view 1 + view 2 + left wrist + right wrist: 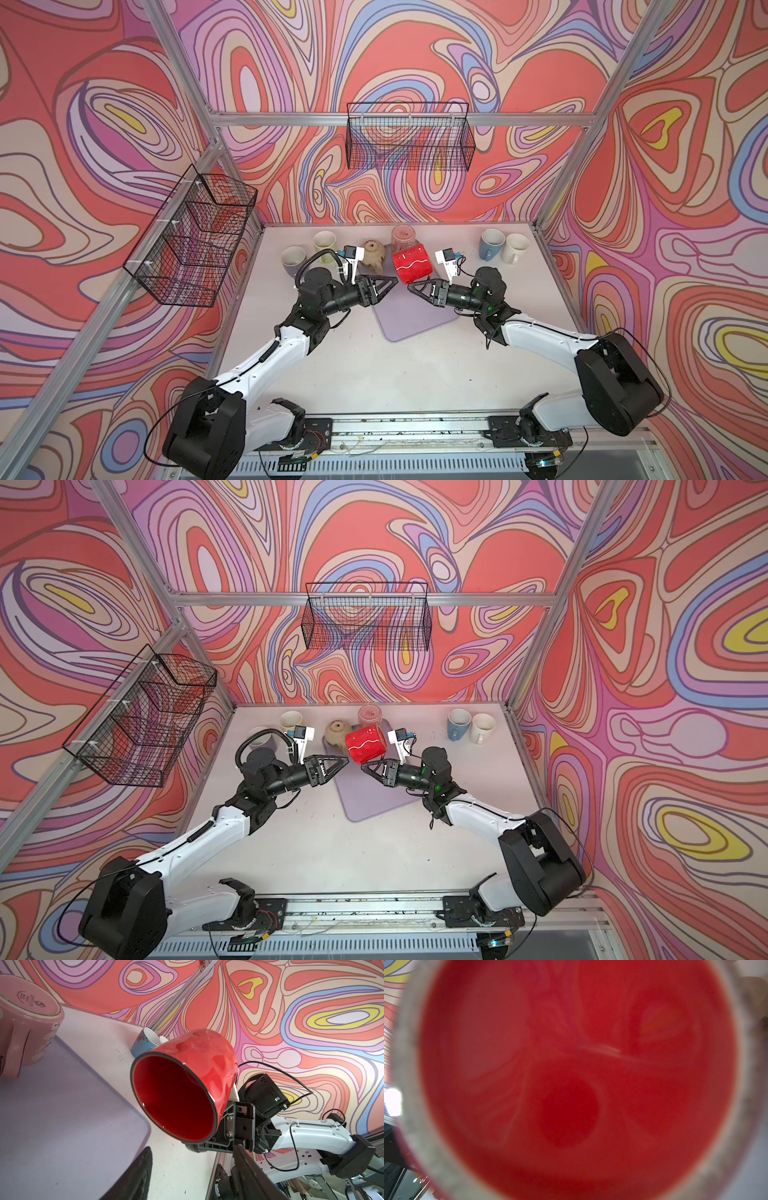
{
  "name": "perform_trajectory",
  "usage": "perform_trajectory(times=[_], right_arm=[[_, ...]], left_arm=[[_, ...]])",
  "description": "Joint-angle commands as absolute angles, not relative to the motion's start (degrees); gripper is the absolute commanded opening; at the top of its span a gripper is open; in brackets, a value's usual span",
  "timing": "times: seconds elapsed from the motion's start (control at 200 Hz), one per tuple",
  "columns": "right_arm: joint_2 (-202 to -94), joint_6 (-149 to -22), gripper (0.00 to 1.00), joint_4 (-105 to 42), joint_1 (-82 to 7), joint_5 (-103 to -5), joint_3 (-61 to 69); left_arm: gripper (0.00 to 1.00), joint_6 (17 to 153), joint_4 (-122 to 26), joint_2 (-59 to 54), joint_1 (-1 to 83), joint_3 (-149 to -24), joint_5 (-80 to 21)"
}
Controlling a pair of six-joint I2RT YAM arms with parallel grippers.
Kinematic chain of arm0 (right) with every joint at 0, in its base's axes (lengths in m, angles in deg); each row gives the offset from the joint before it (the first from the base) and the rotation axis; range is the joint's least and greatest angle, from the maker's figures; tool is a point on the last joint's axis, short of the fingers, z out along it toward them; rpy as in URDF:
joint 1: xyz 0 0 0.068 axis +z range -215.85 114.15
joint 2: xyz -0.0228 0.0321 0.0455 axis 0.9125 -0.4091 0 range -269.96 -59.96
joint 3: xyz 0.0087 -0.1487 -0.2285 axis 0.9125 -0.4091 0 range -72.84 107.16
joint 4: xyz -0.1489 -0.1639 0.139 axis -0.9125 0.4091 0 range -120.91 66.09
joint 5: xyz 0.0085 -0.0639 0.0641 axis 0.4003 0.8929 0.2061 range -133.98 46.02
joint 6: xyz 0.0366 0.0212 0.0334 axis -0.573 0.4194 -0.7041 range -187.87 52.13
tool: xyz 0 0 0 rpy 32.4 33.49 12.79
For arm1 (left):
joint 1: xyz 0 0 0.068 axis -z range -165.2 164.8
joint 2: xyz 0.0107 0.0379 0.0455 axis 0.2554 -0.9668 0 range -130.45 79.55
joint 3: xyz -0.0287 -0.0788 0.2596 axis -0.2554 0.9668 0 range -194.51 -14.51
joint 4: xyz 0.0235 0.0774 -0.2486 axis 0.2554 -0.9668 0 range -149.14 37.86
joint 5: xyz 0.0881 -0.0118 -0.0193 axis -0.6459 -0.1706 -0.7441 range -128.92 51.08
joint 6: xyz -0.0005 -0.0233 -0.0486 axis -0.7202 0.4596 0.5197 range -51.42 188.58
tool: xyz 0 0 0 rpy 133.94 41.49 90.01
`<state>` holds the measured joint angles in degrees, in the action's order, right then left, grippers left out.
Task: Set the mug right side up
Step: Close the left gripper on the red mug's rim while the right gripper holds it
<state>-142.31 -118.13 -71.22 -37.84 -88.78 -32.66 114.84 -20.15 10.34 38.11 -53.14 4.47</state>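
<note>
R gripper (410, 286) was shut on mug (413, 264), held sideways aloft near mat (415, 322), mouth toward L gripper (395, 279), whose jaws stood wide & empty. Best bet: roll R wrist slowly till rim faced up, then lower gently.

The white table (374, 374) bears a lilac mat (415, 320), a blue mug (490, 245) and a white mug (515, 248).

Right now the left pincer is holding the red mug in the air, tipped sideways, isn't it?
No: the right pincer holds the red mug in the air, tipped sideways, as both top views show; the left pincer is open and empty.
</note>
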Motion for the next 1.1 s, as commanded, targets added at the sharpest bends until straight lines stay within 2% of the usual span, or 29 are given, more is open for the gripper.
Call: perform_trajectory(times=[0.0,0.671,0.866,1.092], right_arm=[[-142.85,-117.57,0.06,-77.18,-37.73,-90.06,-30.64],[-146.96,-119.56,0.06,-82.3,-35.35,-90.91,-29.54],[-148.8,-121.98,0.06,-87.08,-35.19,-91.17,-29.71],[-149.34,-122.31,0.06,-88.05,-35.0,-90.94,-29.64]], left_arm=[[0.65,115.6,-16.01,9.96,38.44,-55.57,4.93],[0.65,116.91,-10.7,5.21,41.08,-58.73,4.08],[0.62,117.36,-9.21,5.04,41.35,-58.63,3.7],[0.53,118.31,-7.04,4.02,41.5,-58.88,3.79]])
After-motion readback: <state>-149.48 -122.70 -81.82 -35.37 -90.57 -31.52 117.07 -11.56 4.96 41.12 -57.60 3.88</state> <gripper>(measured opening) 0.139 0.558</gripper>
